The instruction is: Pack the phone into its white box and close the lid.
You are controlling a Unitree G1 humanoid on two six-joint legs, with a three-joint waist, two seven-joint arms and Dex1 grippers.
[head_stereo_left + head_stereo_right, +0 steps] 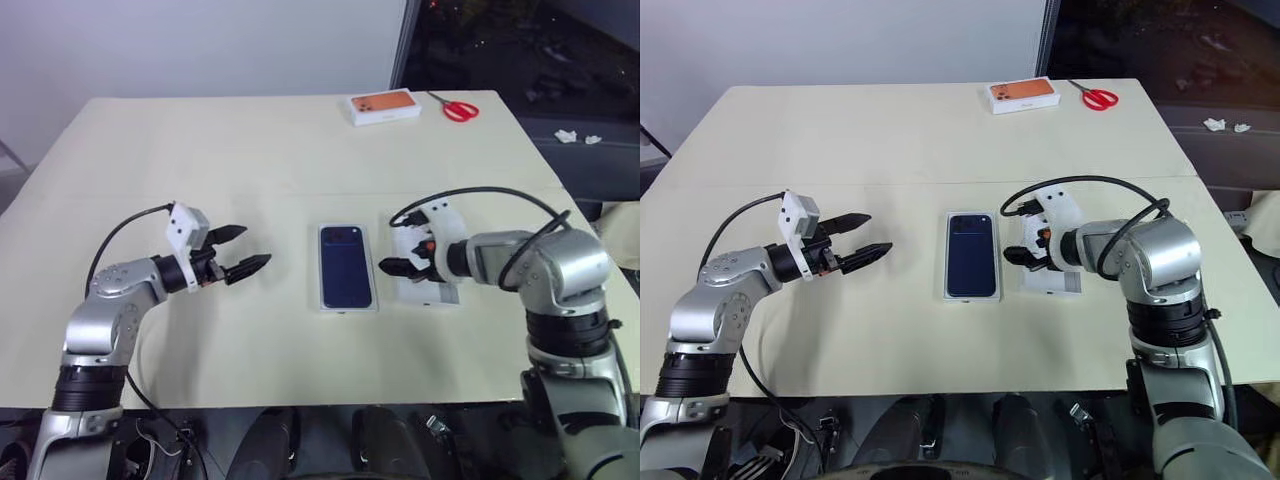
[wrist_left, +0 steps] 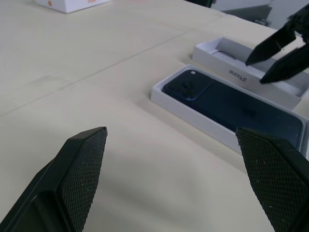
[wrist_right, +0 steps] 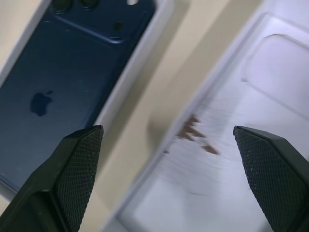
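Standing wide apart and gripping nothing on both the left gripper (image 1: 248, 250) and the right gripper (image 2: 270, 55). Lying back up inside the white box (image 1: 347, 303), near the table (image 1: 250, 140) middle toward the near edge: the phone (image 1: 346, 266). Resting open side up just beside it toward the right edge: the lid (image 2: 241, 72). Hovering over that lid, right fingers (image 3: 79, 166). Sitting by the far edge: orange-topped box (image 1: 383, 106) and red scissors (image 1: 457, 107).
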